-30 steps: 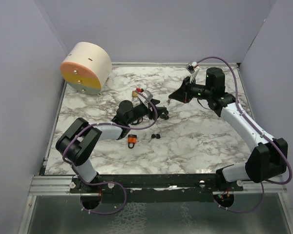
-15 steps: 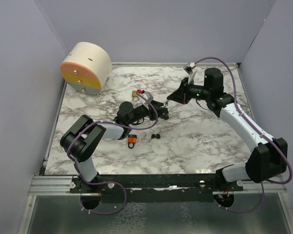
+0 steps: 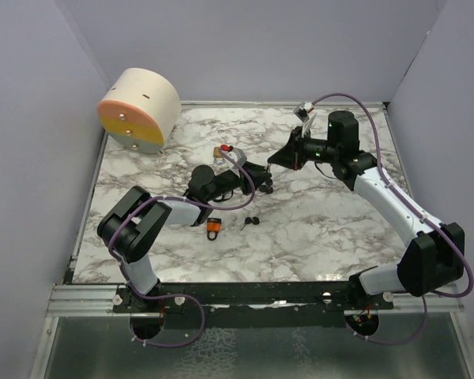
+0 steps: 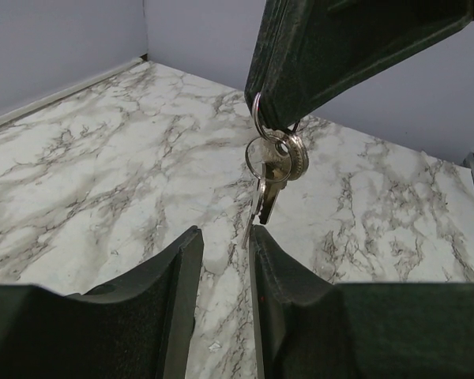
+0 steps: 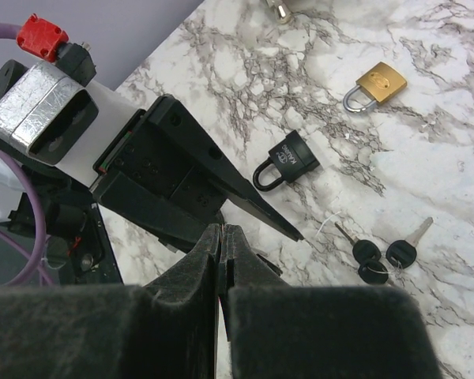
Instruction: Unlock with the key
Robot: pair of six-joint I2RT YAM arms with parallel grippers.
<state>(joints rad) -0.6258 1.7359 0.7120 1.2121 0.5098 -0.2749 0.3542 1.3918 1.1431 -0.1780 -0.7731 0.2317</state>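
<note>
My right gripper point(image 3: 275, 160) is shut on the ring of a bunch of silver keys point(image 4: 272, 162). In the left wrist view its fingers point(image 4: 316, 55) come down from above and the keys hang from them. The lowest key tip sits just above the gap of my left gripper point(image 4: 225, 233), against the right finger. My left gripper point(image 3: 262, 170) is open a little and empty. In the right wrist view my shut gripper point(image 5: 221, 230) hides the keys. A black padlock point(image 5: 288, 158) lies on the table beside my left gripper's fingers point(image 5: 245, 201).
An orange padlock point(image 3: 213, 227) lies at the front centre. Black-headed keys point(image 3: 251, 222) lie beside it. A brass padlock point(image 3: 219, 151) lies behind my left arm. A round cream and orange box point(image 3: 138, 109) stands at the back left.
My right gripper has shifted slightly left with the keys, closer over my left gripper. My left arm has barely moved.
</note>
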